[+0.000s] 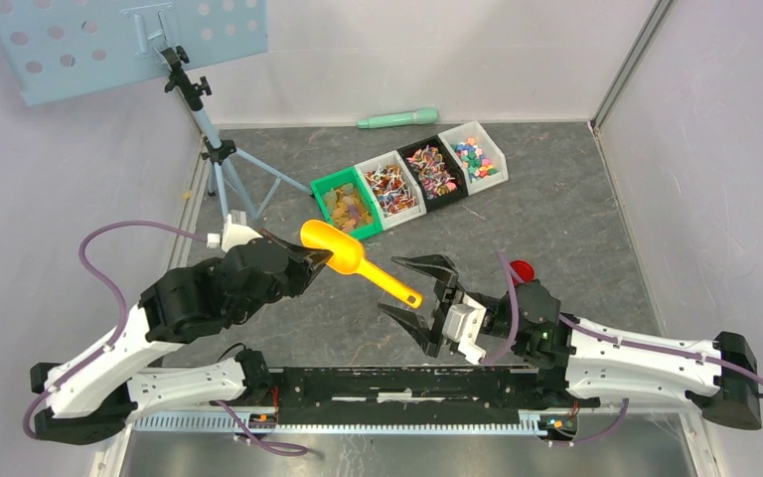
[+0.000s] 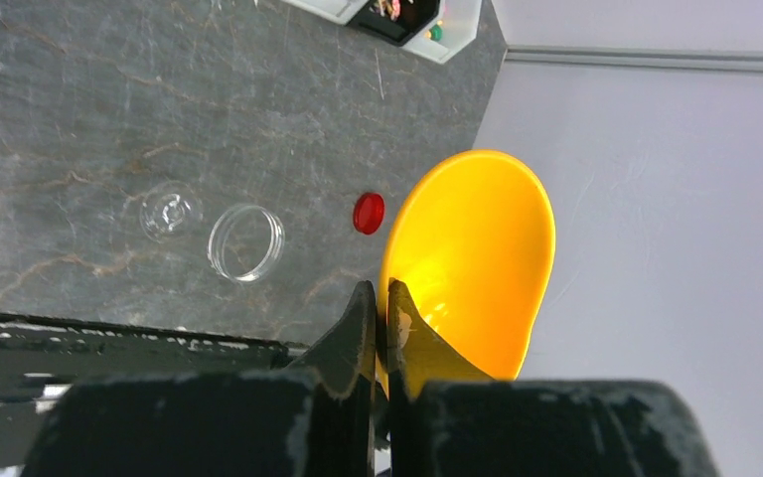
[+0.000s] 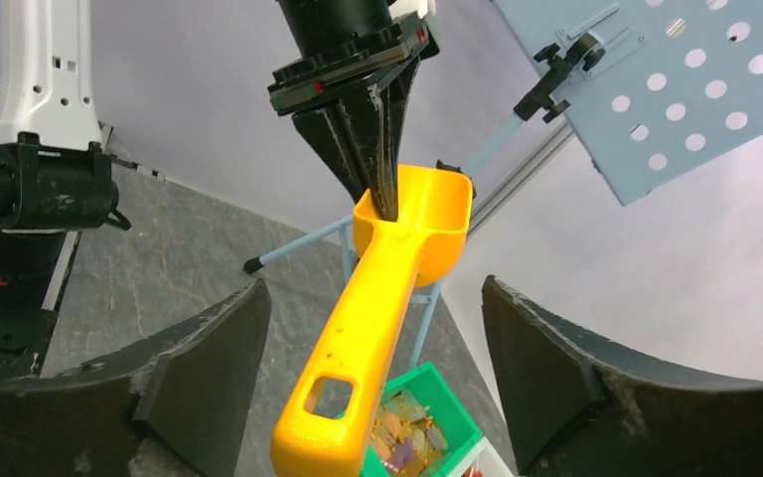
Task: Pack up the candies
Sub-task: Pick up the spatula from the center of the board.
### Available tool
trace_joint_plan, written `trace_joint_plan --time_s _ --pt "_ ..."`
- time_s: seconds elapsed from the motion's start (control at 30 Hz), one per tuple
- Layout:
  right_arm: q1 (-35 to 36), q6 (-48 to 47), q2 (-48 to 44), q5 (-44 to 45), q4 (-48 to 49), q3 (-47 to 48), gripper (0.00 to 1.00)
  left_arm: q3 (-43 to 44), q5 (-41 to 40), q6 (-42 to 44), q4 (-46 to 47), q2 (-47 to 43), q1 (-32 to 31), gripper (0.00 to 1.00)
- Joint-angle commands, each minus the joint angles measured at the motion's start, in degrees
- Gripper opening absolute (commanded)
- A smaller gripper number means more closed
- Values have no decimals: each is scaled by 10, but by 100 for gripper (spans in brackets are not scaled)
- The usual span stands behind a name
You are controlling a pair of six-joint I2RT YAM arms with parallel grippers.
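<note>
L gripper [image 1: 324,256] is clamped shut on the rim of a yellow scoop [image 1: 341,246], held off the table w/ its handle pointing at the R gripper [image 1: 415,295]. R jaws stand wide apart either side of the handle tip, not touching it. The candies [image 1: 412,177] lie sorted in four bins [image 1: 493,147] in a row at the far side, well apart from both grippers.

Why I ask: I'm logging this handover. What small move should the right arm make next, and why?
Probably ease the right tool slightly forward and shut it on the handle. The left tool pinches the bowl rim of the scoop, holding it in the air. The handle points into the gap between the right tool's open jaws, which do not touch it yet.
</note>
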Motion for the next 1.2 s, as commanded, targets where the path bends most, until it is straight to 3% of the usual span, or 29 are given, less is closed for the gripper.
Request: trace_joint_plan --time_s 0.0,0.17,0.53,0.73,0.8,0.9,1.17 --pt "4 -9 12 -12 88 -8 80 6 34 -72 20 -9 0 2" --pt "4 23 25 -6 138 -8 65 -6 69 -93 39 -16 0 2" --pt "4 37 51 17 172 1 52 -35 98 -120 55 -23 0 2" --pt "4 45 56 15 173 8 35 -39 100 -126 54 -26 0 2" --pt "4 51 56 14 173 8 36 -42 97 -129 52 -28 0 2" --pt "4 65 55 8 154 11 51 -47 89 -153 35 -34 0 2" --pt "3 90 59 22 123 21 51 -50 60 -176 16 -46 0 2"
